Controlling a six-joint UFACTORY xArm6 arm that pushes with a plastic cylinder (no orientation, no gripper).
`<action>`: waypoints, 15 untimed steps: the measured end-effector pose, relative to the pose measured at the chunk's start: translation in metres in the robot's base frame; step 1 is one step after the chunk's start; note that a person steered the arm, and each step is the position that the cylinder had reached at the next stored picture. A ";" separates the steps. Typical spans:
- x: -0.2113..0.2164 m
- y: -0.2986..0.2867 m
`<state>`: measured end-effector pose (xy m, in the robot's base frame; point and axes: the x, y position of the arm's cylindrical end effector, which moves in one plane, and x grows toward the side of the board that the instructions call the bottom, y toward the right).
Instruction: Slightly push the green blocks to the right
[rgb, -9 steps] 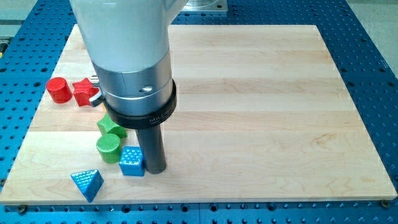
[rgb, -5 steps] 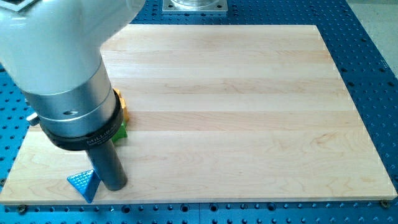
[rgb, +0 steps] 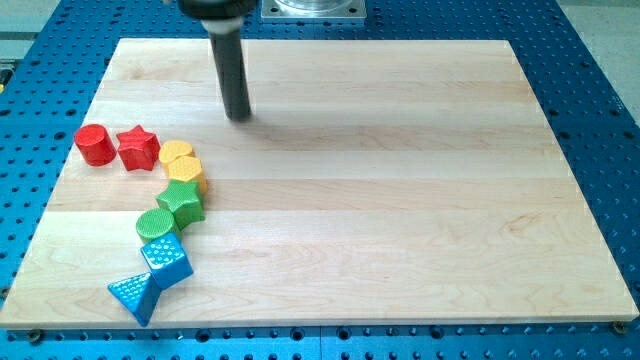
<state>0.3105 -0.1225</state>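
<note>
A green star-shaped block (rgb: 182, 201) lies at the board's left, touching a green cylinder (rgb: 155, 224) just below-left of it. My tip (rgb: 238, 115) rests on the board near the view's top, well above and to the right of both green blocks, touching none.
A red cylinder (rgb: 95, 145) and a red star (rgb: 138, 148) sit at the left edge. Two yellow blocks (rgb: 182, 164) lie just above the green star. A blue cube (rgb: 166, 260) and a blue triangle (rgb: 134, 296) lie below the green cylinder. The wooden board (rgb: 400, 200) sits on a blue perforated table.
The arm has swung from the bottom left up to the view's top. The blue cube now sits lower left against the blue triangle, and the green cylinder has shifted slightly left.
</note>
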 end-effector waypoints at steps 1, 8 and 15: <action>-0.050 -0.072; 0.223 -0.100; 0.178 -0.177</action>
<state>0.4881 -0.2998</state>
